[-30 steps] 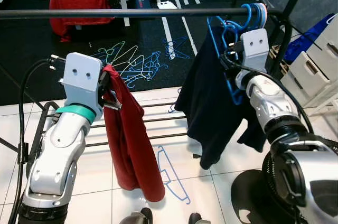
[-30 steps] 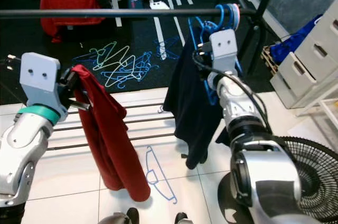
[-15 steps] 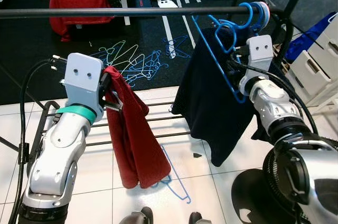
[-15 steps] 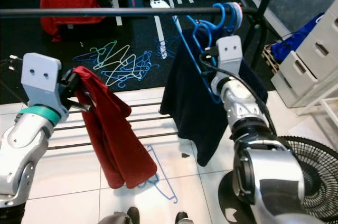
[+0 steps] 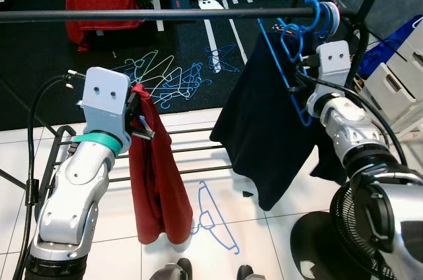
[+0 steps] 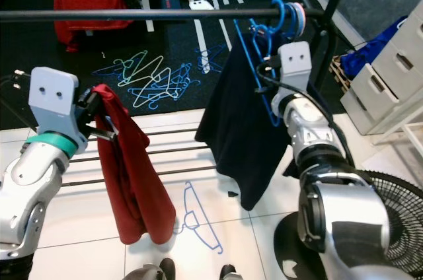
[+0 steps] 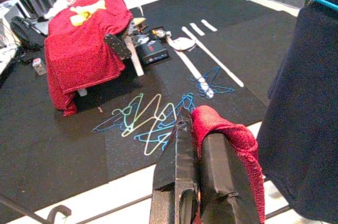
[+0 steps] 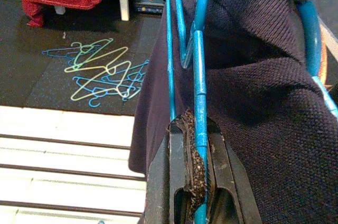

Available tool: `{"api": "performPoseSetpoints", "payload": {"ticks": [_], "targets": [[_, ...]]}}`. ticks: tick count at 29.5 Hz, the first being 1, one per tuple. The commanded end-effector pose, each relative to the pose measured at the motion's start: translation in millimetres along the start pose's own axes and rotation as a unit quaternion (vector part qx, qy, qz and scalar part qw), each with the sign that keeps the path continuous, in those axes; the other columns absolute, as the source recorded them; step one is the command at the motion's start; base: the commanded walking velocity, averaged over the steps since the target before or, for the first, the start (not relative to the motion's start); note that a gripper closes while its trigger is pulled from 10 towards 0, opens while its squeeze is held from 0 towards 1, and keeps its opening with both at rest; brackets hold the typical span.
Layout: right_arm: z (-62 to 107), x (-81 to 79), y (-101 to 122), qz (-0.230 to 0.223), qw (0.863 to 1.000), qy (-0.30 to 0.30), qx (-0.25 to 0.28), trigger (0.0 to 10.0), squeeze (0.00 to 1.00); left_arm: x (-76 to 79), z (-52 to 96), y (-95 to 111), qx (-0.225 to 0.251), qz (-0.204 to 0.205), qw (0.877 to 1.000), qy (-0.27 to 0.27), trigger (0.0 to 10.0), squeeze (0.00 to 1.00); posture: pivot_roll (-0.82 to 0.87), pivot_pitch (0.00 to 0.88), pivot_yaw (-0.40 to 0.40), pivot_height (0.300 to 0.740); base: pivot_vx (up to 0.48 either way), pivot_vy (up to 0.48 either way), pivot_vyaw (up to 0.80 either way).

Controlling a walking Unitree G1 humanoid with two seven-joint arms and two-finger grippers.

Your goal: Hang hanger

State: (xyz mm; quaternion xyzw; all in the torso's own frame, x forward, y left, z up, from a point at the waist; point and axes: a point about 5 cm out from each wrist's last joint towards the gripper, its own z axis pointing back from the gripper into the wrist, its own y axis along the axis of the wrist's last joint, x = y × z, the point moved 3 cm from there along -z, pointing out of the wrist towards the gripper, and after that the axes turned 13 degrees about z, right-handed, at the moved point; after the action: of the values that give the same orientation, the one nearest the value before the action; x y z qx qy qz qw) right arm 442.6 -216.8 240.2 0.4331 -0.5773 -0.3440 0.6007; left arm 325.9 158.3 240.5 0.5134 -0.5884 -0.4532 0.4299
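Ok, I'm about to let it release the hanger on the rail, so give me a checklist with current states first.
1. Right gripper shut on the blue hanger: ok.
2. Hanger hook over the black rail: cannot tell; it sits among other blue hooks at the rail's right end.
3. Dark garment behind the hanger, hanging free above the floor: ok.
4. Left gripper shut on the red garment, apart from the dark one: ok.
5. Loose blue hanger on the tiles by the robot's feet: not ok.

White tiled floor [image 5: 99, 227] near, black mat [image 5: 39, 75] beyond. Single blue hanger [image 5: 215, 220] lying on the tiles near centre. Tangle of coloured hangers [image 5: 165, 78] scattered on the mat farther off. Fan base [image 5: 317, 247] at near right.
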Motion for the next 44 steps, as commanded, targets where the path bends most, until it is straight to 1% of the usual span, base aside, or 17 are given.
{"api": "performPoseSetpoints", "payload": {"ticks": [1,3,4,7,8,12,17,19,22,24,25,27,29,33,34,42,44], "targets": [[-1.6,2.7,13,0.021,1.000,0.007,0.022,0.0,0.00,3.4,1.1,5,0.014,-0.001,1.000,-0.003,10.0,0.00,0.08,0.167,0.102,0.740,0.000,0.000,0.00],[-2.2,1.7,20,0.033,0.999,0.017,0.035,0.0,0.00,4.5,0.4,4,0.014,0.003,1.000,-0.002,10.0,0.00,0.07,0.163,0.096,0.740,0.000,0.000,0.00],[-2.4,-4.4,25,0.041,0.997,0.036,0.051,10.0,0.00,5.2,-0.4,3,0.014,0.006,1.000,-0.001,10.0,0.00,0.05,0.159,0.091,0.740,0.000,0.000,0.00],[-1.7,-12.6,27,0.039,0.996,0.054,0.061,10.0,0.00,5.6,-1.4,2,0.015,0.008,1.000,0.000,10.0,0.00,0.05,0.154,0.088,0.740,0.000,0.000,0.00],[1.1,-23.7,28,0.040,0.994,0.074,0.077,10.0,0.00,6.1,-2.7,2,0.017,0.011,1.000,0.000,10.0,0.00,0.03,0.146,0.084,0.740,0.000,0.000,0.00],[11.2,-39.6,34,0.030,0.989,0.091,0.111,10.0,0.00,6.6,-4.2,1,0.020,0.015,1.000,0.001,10.0,0.00,0.02,0.130,0.075,0.740,0.000,0.000,0.00],[19.3,-47.1,41,0.018,0.987,0.088,0.132,10.0,0.00,6.0,-4.4,1,0.021,0.017,1.000,0.002,10.0,0.00,0.01,0.122,0.071,0.740,0.000,0.000,0.00],[36.5,-61.9,50,-0.012,0.985,0.069,0.156,10.0,0.00,4.5,-4.3,-1,0.021,0.020,1.000,0.006,10.0,0.00,-0.01,0.107,0.062,0.740,0.000,0.000,0.00],[46.6,-70.5,47,-0.043,0.986,0.049,0.155,10.0,0.00,3.4,-4.4,-2,0.022,0.021,1.000,0.007,10.0,0.00,-0.02,0.098,0.061,0.740,0.000,0.000,0.00],[46.6,-70.5,47,-0.043,0.986,0.049,0.155,10.0,0.00,3.4,-4.4,-2,0.022,0.021,1.000,0.007,10.0,0.00,-0.02,0.098,0.061,0.740,0.000,0.000,0.00],[50.7,-76.7,36,-0.062,0.988,0.040,0.139,10.0,0.00,2.3,-4.3,-2,0.022,0.021,1.000,0.007,10.0,0.00,-0.02,0.092,0.060,0.740,0.000,0.000,0.00],[50.7,-76.7,36,-0.062,0.988,0.040,0.139,10.0,0.00,2.3,-4.3,-2,0.022,0.021,1.000,0.007,10.0,0.00,-0.02,0.092,0.060,0.740,0.000,0.000,0.00],[60.0,-86.9,9,-0.082,0.992,0.033,0.092,10.0,0.00,0.7,-4.8,-2,0.024,0.020,0.999,0.007,10.0,0.00,-0.02,0.086,0.057,0.740,0.000,0.000,0.00],[70.1,-90.7,-3,-0.090,0.994,0.032,0.059,10.0,0.00,0.5,-5.2,-2,0.026,0.019,0.999,0.007,10.0,0.00,-0.02,0.086,0.057,0.740,0.000,0.000,0.00],[74.3,-97.1,-23,-0.078,0.996,0.041,0.019,10.0,0.00,0.6,-5.0,-2,0.027,0.020,0.999,0.007,10.0,0.00,-0.02,0.079,0.052,0.740,0.000,0.000,0.00],[74.0,-93.6,-50,-0.087,0.994,0.049,-0.053,10.0,0.00,1.0,-4.2,-3,0.027,0.021,0.999,0.007,10.0,0.00,-0.01,0.080,0.054,0.740,0.000,0.000,0.00],[72.5,-87.7,-51,-0.062,0.995,0.057,-0.051,10.0,0.00,0.6,-3.0,-2,0.028,0.021,0.999,0.007,10.0,0.00,-0.01,0.076,0.050,0.740,0.000,0.000,0.00]]}}
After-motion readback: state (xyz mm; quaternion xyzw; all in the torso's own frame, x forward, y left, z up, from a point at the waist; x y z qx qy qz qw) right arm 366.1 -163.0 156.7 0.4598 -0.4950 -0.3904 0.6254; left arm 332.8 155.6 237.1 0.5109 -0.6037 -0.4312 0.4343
